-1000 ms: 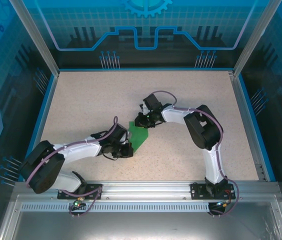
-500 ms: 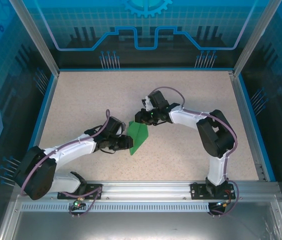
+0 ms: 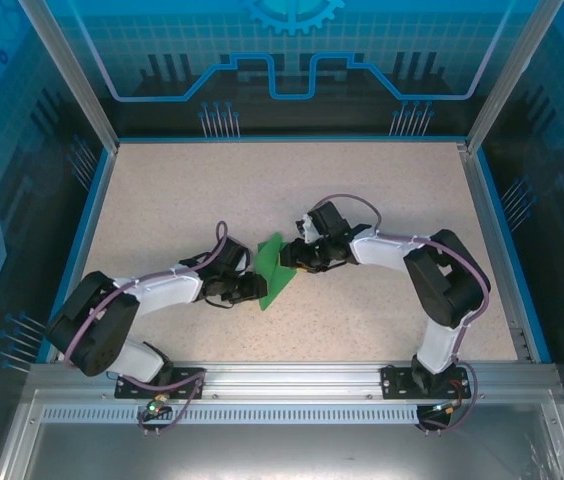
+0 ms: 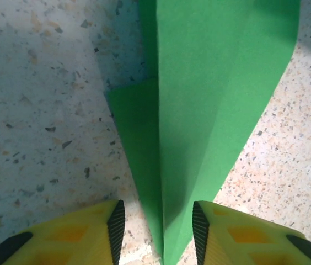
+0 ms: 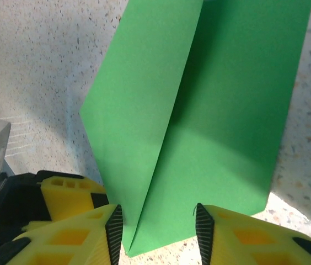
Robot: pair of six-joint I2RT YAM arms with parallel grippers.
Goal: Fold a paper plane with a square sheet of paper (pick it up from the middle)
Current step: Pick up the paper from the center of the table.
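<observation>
The bright green sheet of paper (image 3: pixel 274 270), folded into a slim pointed shape with a centre crease, lies on the table's middle. My left gripper (image 3: pixel 252 288) is at its near-left end. In the left wrist view the narrow folded tip of the paper (image 4: pixel 199 110) runs between the open left gripper (image 4: pixel 156 223), with a gap on each side. My right gripper (image 3: pixel 290 262) is at the paper's right edge. In the right wrist view the wide end of the paper (image 5: pixel 210 127) lies between the open right gripper (image 5: pixel 158 223), whose left pad (image 5: pixel 114 229) is close against the edge.
The speckled beige table (image 3: pixel 182 190) is ringed by a blue rim (image 3: pixel 287 139) and metal corner posts. Part of the left gripper's yellow and black body (image 5: pixel 39 204) sits just left of the right gripper's fingers. A metal rail (image 3: pixel 292 375) carries both arm bases.
Both grippers have opened and let go of the paper. The right gripper has shifted a little right and nearer. The paper now rests between them with its folded flap standing up.
</observation>
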